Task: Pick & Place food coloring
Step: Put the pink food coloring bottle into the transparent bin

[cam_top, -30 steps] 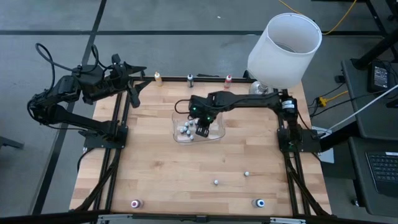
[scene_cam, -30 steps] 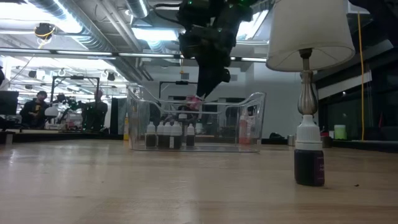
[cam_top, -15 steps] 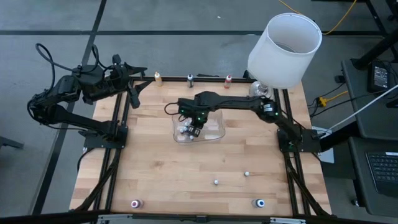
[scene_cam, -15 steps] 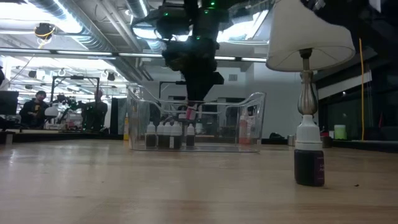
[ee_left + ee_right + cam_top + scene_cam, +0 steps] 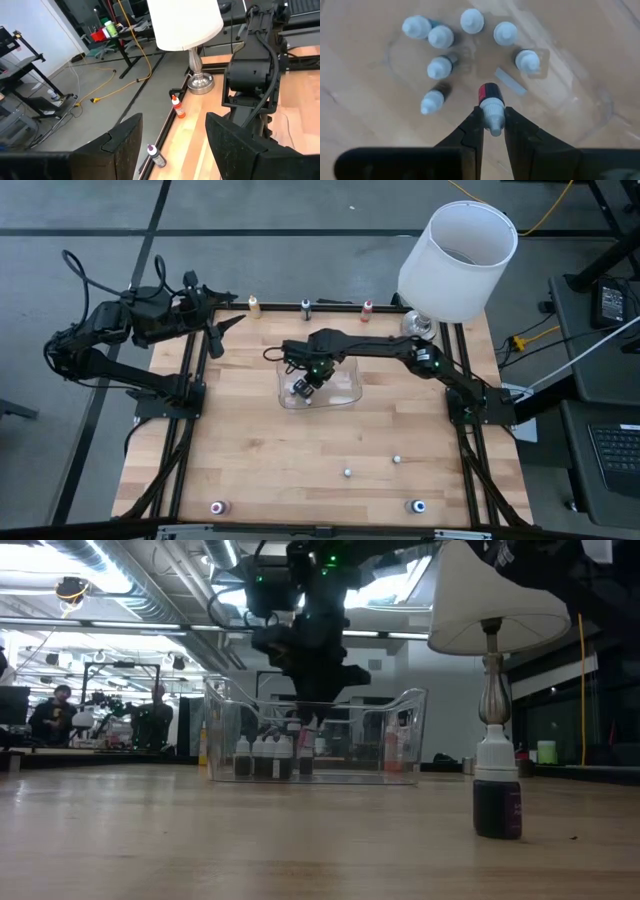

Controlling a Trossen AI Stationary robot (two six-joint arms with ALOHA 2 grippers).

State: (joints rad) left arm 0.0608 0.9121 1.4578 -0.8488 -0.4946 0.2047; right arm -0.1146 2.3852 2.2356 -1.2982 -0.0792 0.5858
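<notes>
A clear bin [image 5: 345, 392] at mid-table holds several food coloring bottles with pale caps [image 5: 440, 67], all standing upright. My right gripper [image 5: 493, 116] reaches down into the bin's left part [image 5: 305, 725], shut on a red bottle [image 5: 489, 93]. Other bottles stand on the table. At the far edge are a yellow-orange one [image 5: 254, 305], a dark one [image 5: 306, 306] and a red one [image 5: 367, 307]. At the near edge are a pink one [image 5: 218, 507] and a blue one [image 5: 418, 506]. My left gripper [image 5: 222, 323] waits open, raised over the far left corner. My right gripper pinches the red bottle's pale cap [image 5: 493, 111] between its two fingertips [image 5: 476, 120]. The fingers come from above and point down. The bottle hangs upright below them inside the bin's walls [image 5: 303, 738]; whether its base touches the bin floor I cannot tell.
A lamp with a white shade [image 5: 458, 258] stands at the far right corner. Two small pale-capped bottles stand on the bare wood toward the near edge. A dark purple bottle [image 5: 497, 795] stands close in the low view. People sit beyond the table.
My right gripper has gone toward the table's left edge and down into the bin, rolling its wrist as it went. It has stayed shut on the red bottle, which has sunk from above the bin's rim to among the standing bottles.
</notes>
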